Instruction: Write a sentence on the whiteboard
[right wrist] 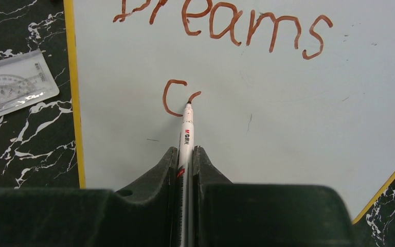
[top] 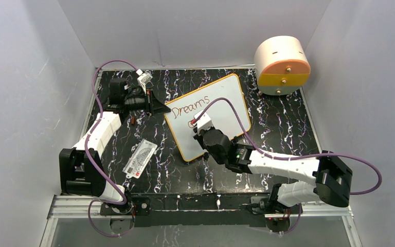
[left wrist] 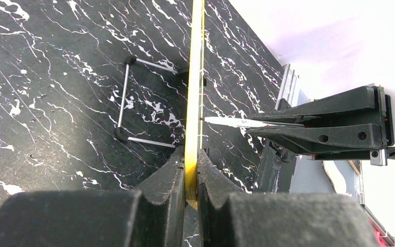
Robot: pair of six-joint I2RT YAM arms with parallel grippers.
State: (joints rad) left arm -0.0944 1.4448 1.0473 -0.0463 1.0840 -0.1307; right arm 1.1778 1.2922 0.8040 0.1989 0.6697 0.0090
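Veined black tabletop (top: 175, 172), glossy yellow-rimmed whiteboard (top: 182, 136) (slim white marker (right wrist: 186, 134))

My right gripper (right wrist: 185, 152) is matt black plastic. My pen (right wrist: 186, 131) has a smooth white plastic barrel. The whiteboard (right wrist: 288, 134) is smooth, faintly glossy. The table (right wrist: 25, 149) is glossy marbled black. The ruler (right wrist: 15, 85), left of frame, is clear plastic.
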